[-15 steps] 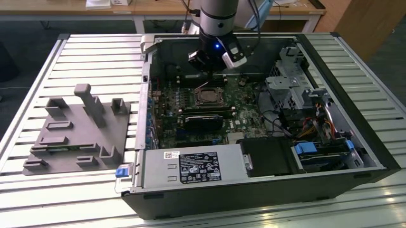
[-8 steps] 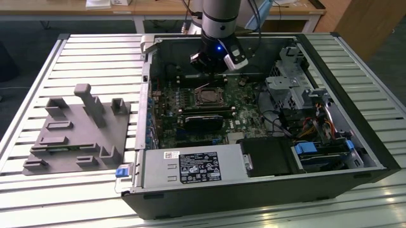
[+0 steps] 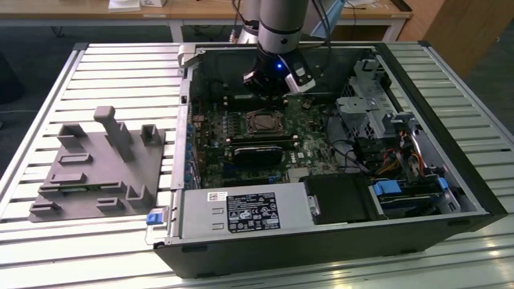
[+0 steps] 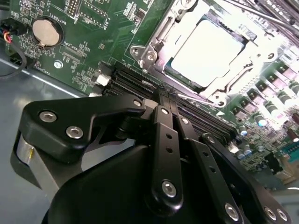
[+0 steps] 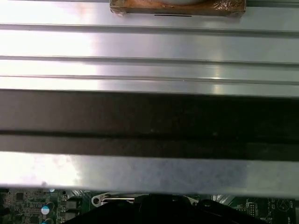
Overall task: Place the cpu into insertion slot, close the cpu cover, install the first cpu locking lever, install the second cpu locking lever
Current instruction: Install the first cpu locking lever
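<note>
Inside the open computer case (image 3: 321, 256) on a slatted metal table (image 3: 120, 66), the cpu (image 4: 208, 51) seated in the insertion slot (image 3: 250, 123) under the closed cpu cover (image 4: 163, 33), gripper (image 4: 164, 93) just beside, drawn narrow, gripping nothing visible, grey fixture (image 3: 96, 168) at the exterior view's left, wooden desks (image 3: 209, 12) behind.

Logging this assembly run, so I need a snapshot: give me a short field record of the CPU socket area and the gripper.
cpu: seated in the insertion slot, silver top showing
cpu cover: down, framing the cpu
gripper: shut, nothing seen in it, over the memory slots beside the insertion slot
grey fixture: on the table, at the exterior view's left of the case
</note>
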You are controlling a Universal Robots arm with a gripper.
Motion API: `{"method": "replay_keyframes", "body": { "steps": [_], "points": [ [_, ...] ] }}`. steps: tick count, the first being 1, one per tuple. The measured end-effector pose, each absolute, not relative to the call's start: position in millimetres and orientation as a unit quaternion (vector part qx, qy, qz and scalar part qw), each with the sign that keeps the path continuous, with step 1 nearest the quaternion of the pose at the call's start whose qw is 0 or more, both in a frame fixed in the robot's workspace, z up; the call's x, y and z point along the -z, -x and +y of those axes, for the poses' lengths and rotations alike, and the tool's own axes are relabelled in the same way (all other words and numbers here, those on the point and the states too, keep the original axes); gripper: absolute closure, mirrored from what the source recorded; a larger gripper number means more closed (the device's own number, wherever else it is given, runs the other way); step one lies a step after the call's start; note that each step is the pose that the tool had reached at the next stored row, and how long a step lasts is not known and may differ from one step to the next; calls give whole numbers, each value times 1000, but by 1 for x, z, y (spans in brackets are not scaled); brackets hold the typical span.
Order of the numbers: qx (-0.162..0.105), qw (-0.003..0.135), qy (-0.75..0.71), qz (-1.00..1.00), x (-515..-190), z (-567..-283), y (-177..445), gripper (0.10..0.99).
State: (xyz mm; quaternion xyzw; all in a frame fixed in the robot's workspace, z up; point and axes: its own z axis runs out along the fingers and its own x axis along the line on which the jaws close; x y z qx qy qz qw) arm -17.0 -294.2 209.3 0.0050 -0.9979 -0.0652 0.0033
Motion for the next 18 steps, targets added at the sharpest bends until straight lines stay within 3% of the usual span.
{"method": "replay_keyframes", "body": {
  "steps": [18],
  "points": [
    [65, 5, -5, -998, -200, -294, 15, 980]
  ]
}}
